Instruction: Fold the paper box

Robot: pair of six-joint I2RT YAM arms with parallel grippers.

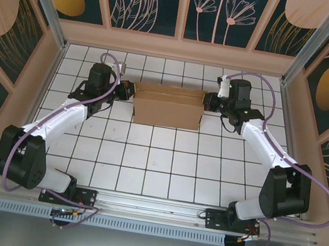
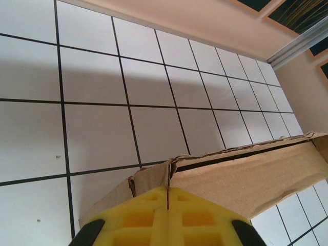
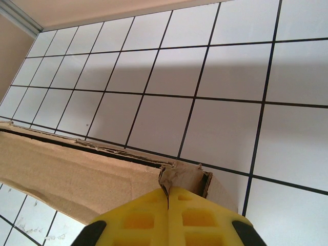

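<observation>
Paper box [image 1: 167, 106]: wrist views show left gripper [image 2: 167, 192] and right gripper [image 3: 168, 191] pinching its ends.

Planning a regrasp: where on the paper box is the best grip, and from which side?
Probably its short end walls, one gripper from each side: the paper box lies crosswise, and its thin upright end edges suit a pinch. The left gripper and right gripper are shut on those corners.

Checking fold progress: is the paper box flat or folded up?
Folded up: the paper box stands with raised walls, its ends pinched by the left gripper and right gripper. Top closed or not: cannot tell.
</observation>
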